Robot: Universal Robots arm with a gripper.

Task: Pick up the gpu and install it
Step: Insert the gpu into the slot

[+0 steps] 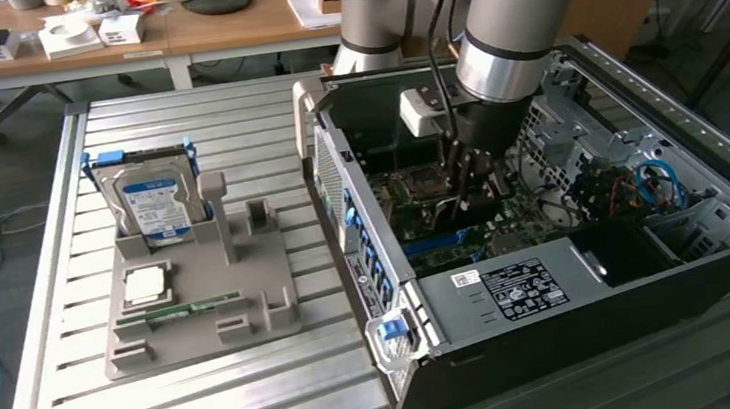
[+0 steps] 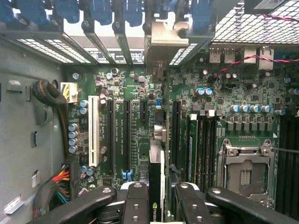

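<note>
Inside the case, jaws tight on the edge-on gpu, long axis toward the rear slots.

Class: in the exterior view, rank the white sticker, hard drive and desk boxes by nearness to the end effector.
1. White printed sticker, in black computer case.
2. Silver blue-labelled hard drive, on grey tray.
3. White boxes, on wooden desk.
</note>
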